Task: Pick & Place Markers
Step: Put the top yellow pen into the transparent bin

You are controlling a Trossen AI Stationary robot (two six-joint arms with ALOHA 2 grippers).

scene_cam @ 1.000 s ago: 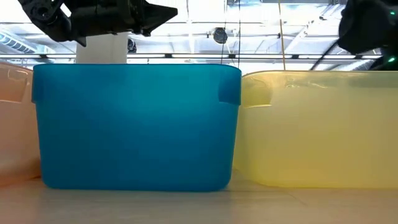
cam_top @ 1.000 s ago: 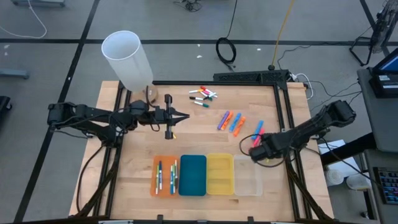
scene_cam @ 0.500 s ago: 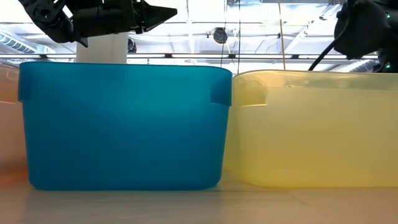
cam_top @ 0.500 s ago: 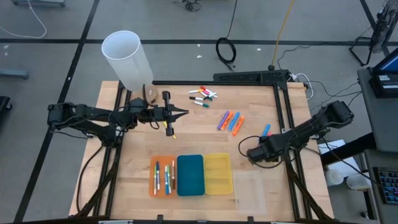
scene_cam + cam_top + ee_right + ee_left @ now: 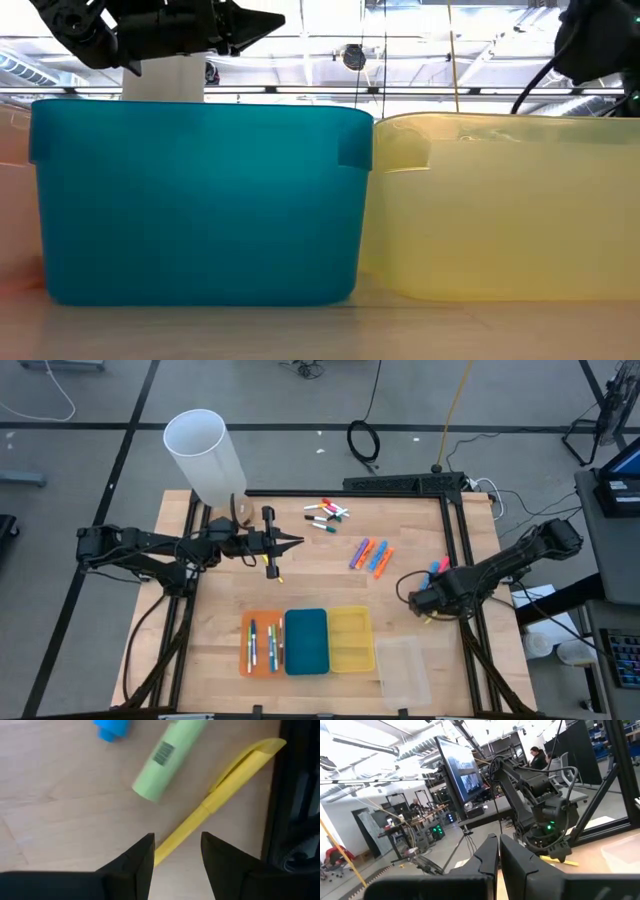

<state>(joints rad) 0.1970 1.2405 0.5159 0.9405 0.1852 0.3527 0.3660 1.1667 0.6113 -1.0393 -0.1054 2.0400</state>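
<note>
My right gripper (image 5: pixel 428 606) points down near the table's right edge, open. Its fingers (image 5: pixel 144 856) stand on either side of the lower end of a yellow pen (image 5: pixel 220 795) that lies flat on the wood; whether they touch it, I cannot tell. A light green highlighter (image 5: pixel 167 757) and a blue cap (image 5: pixel 112 727) lie just beyond it. Pink and blue markers (image 5: pixel 438 566) lie beside that arm. More markers lie mid-table (image 5: pixel 371 555) and at the far side (image 5: pixel 327 513). My left gripper (image 5: pixel 298 542) hovers level at the far left, shut, with nothing between its fingers (image 5: pixel 498 852).
Orange (image 5: pixel 246 643), blue (image 5: pixel 306 642) and yellow (image 5: pixel 352 639) trays stand side by side near the front edge, with several markers in the orange one. A clear tray (image 5: pixel 405 670) sits askew, nearer the front edge. A white cylinder (image 5: pixel 205 455) stands far left. A black frame (image 5: pixel 462 530) borders the table.
My right gripper has gone toward the table's right edge. The orange, blue and yellow trays have slid a little toward the left. The clear tray has slid toward the near edge and turned slightly. The pink and blue markers now lie farther right.
</note>
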